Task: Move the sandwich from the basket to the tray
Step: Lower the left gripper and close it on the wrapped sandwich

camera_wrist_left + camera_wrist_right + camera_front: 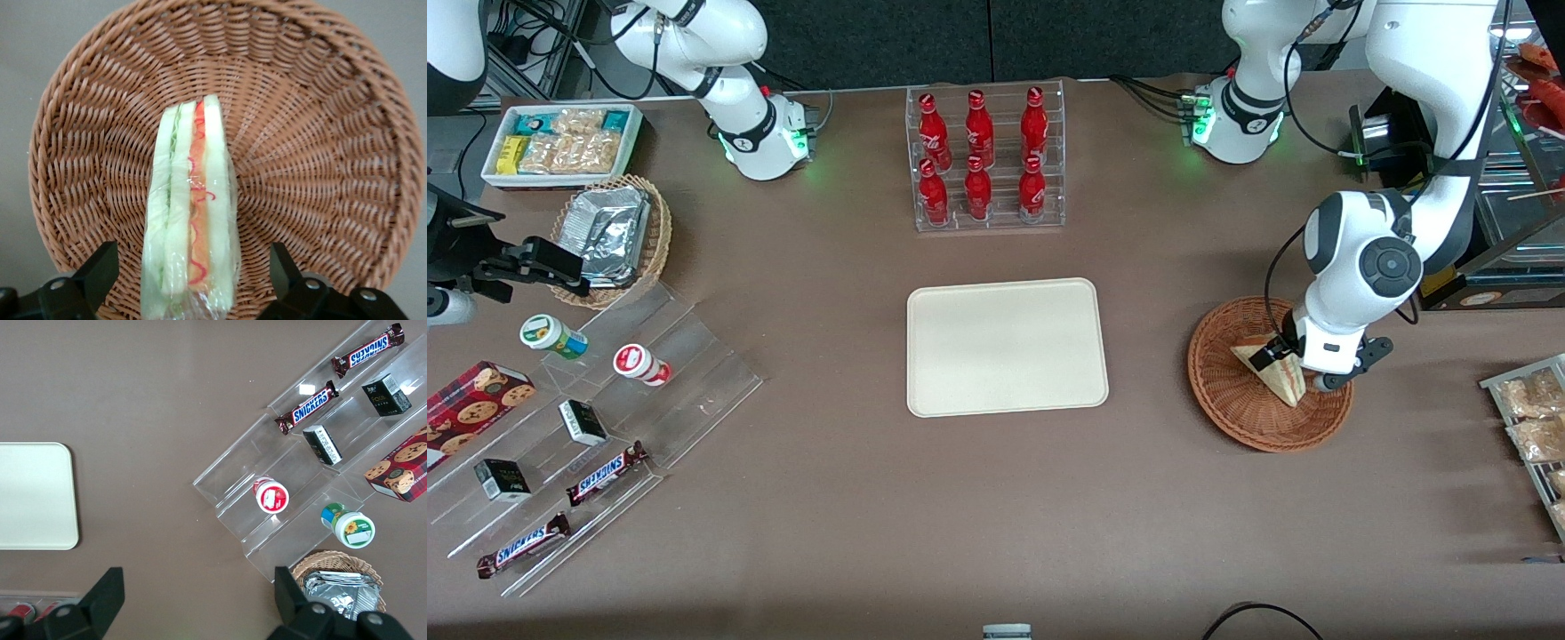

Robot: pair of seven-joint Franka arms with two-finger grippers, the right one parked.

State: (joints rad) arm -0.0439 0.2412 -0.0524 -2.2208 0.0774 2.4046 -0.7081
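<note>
**End effector over the sandwich, not yet closed**

My end effector (1288,372) is up over the basket (1232,391), and its fingers (100,267) stand spread, one on each side of the sandwich (190,220), with a gap to the bread on both sides. So I grasp nothing at this moment. The sandwich lies in the middle of the basket, resting on one edge with the cut edge turned up toward my wrist camera.

I judge the sandwich to be light and very soft. The clear wrap looks smooth, so it may slip, and hard pressure would crush the bread and push out the filling. I would close gently on the two broad bread faces, near the thick end of the wedge, not at the thin tip.

The bench (996,533) is a plain brown surface. The tray (925,391) lies at about 9 o'clock from the basket in the front view, well apart, with nothing on it and nothing between them.
</note>
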